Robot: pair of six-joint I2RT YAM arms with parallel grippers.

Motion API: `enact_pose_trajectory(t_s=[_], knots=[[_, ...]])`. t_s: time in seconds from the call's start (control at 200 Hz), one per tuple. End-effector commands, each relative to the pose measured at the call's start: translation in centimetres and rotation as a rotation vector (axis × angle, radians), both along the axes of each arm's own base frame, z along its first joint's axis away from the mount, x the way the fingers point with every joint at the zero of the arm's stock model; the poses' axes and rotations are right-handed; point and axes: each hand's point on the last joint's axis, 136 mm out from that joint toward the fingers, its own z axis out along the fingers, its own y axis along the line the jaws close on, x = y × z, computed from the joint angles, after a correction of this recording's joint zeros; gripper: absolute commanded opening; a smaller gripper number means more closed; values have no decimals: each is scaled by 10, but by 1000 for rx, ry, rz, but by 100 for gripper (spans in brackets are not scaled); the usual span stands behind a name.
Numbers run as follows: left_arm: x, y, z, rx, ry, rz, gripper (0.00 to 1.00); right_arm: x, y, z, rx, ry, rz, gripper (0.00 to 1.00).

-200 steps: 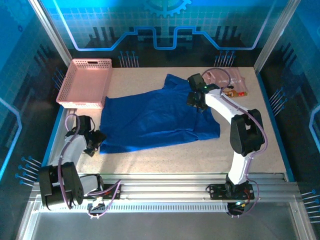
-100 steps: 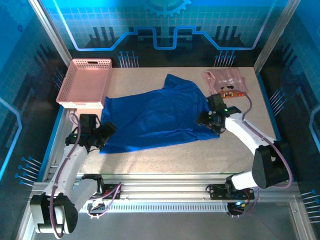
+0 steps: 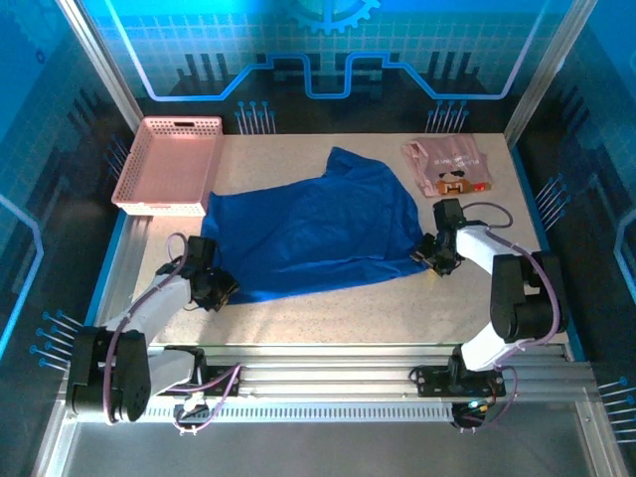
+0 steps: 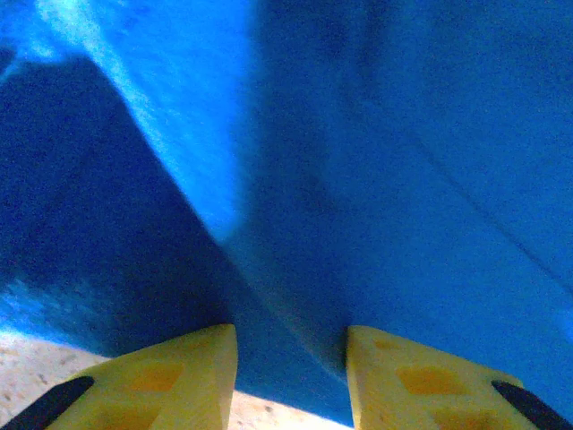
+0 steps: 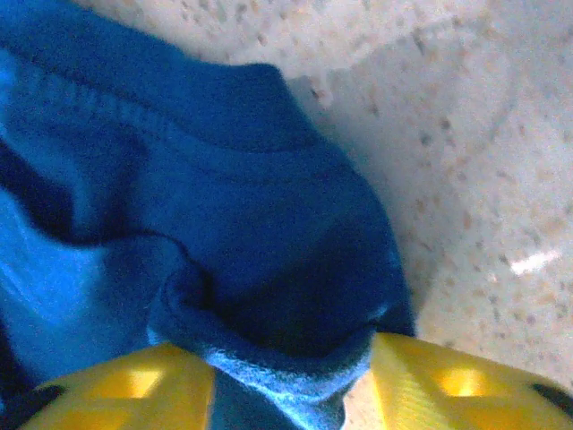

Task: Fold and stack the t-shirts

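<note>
The blue t-shirt (image 3: pixel 318 234) stretches left-to-right between my arms, with the left gripper (image 3: pixel 221 289) at its near-left corner and the right gripper (image 3: pixel 430 257) at its near-right. Both straddle cloth, half-open; I cannot tell whether either truly grips.
</note>
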Motion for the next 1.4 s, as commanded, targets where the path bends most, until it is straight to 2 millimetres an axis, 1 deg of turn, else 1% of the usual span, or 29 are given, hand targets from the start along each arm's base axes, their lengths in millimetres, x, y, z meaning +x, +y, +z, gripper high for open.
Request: enact_pose_trajectory(t_s=[0.0,0.095,0.185,0.23,0.29,0.295,0.305,0.38,0.445,0.485,0.535,0.62,0.675,0.72,0.795,0.835,0.925,0.935,0.995,1.0,1.01,1.05,1.135,1.166,1.246,1.321,1.326,1.336,1.396], knots=[[-7,26,-23,67,68,74,36,13,-10,-9,-37,34,-36,26],[-10,40,-32,69,113,120,33,3,-22,-2,-101,55,-41,20],[-7,44,-33,74,134,128,33,-11,-34,3,-142,74,-56,19],[-8,44,-33,76,148,120,33,-21,-40,6,-165,89,-63,19],[-9,44,-34,74,157,110,32,-24,-45,12,-184,78,-75,20],[-9,44,-33,73,157,110,32,-31,-46,8,-188,95,-75,20],[-10,43,-33,71,157,108,32,-34,-47,7,-192,99,-78,20],[-11,39,-32,54,143,100,32,-40,-51,8,-190,87,-98,21],[-13,33,-28,37,119,83,36,-40,-52,9,-172,67,-114,24],[-13,27,-25,22,97,71,39,-38,-52,11,-160,49,-122,28],[-13,19,-20,-3,75,58,45,-35,-49,16,-141,20,-119,31],[-15,9,-5,-19,42,46,56,-33,-43,31,-114,-32,-109,38],[-19,8,7,-14,29,49,61,-34,-36,40,-93,-56,-94,42],[-22,8,17,-8,21,61,64,-36,-25,47,-62,-75,-69,44],[-26,12,38,20,-27,81,69,-37,2,59,19,-113,0,46],[-25,15,49,29,-64,93,72,-39,20,64,56,-130,47,48],[-14,14,73,25,-155,89,76,-36,51,70,128,-165,108,50],[-12,14,76,24,-164,87,77,-36,57,70,145,-165,117,50],[0,10,89,44,-208,38,79,-32,75,68,195,-162,138,50],[1,10,90,47,-210,33,79,-31,80,66,203,-156,146,50],[3,9,92,53,-214,20,79,-31,80,66,203,-156,146,50],[10,5,99,78,-226,-28,81,-29,90,62,213,-135,168,50],[28,-14,112,100,-278,-155,83,-25,111,51,222,-92,215,48],[34,-22,116,100,-301,-192,83,-23,115,48,214,-86,225,48],[46,-43,127,106,-367,-286,83,-17,119,41,209,-78,226,46],[52,-60,137,115,-430,-359,84,-15,120,33,208,-64,217,46],[52,-61,138,114,-435,-365,84,-8,123,39,213,-83,220,46],[53,-64,140,113,-443,-374,84,-6,124,40,213,-87,221,45],[54,-76,145,111,-483,-425,85,1,126,39,212,-87,228,45]])
